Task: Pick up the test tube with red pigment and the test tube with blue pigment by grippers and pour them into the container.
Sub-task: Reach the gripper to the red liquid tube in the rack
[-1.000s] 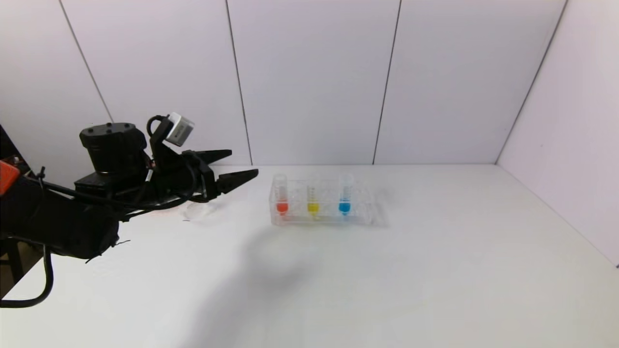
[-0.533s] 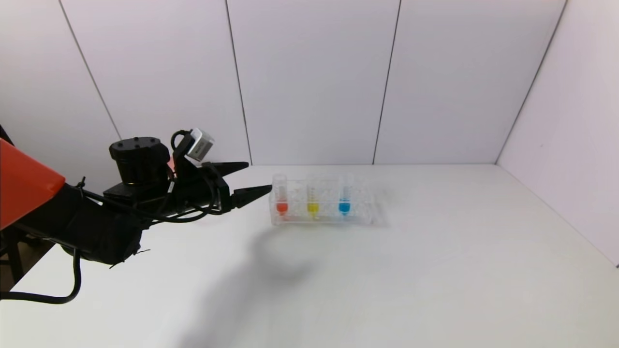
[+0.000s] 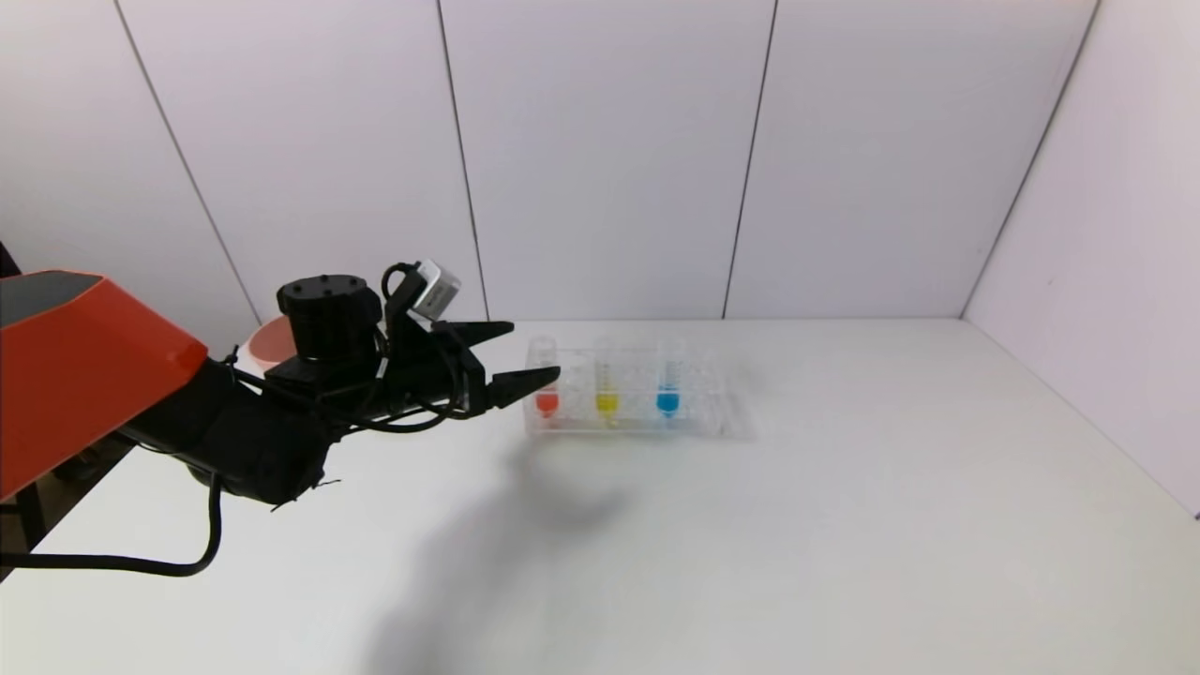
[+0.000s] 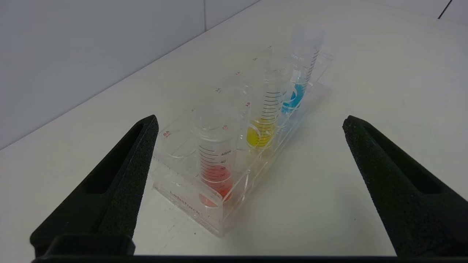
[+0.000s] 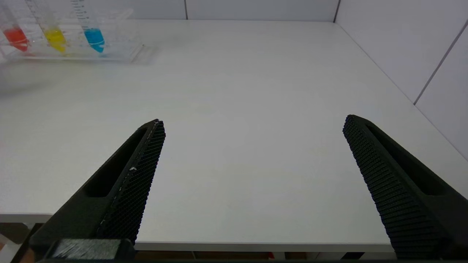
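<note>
left gripper (image 3: 525, 361) jaws wide apart, red tube (image 4: 214, 160) upright in the rack (image 4: 190, 201) just ahead between them; thin, slick, likely light and fragile, so best pinched gently on the bare wall below its rim

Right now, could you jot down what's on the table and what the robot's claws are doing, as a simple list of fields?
Rack: clear tube rack on the white table
Tubes, robot's left to right: red tube, yellow tube, blue tube, all upright
Left gripper: open, at the red tube's end of the rack, holding nothing
Right gripper: open, at the table's near edge, holding nothing
Beaker: not visible
</note>
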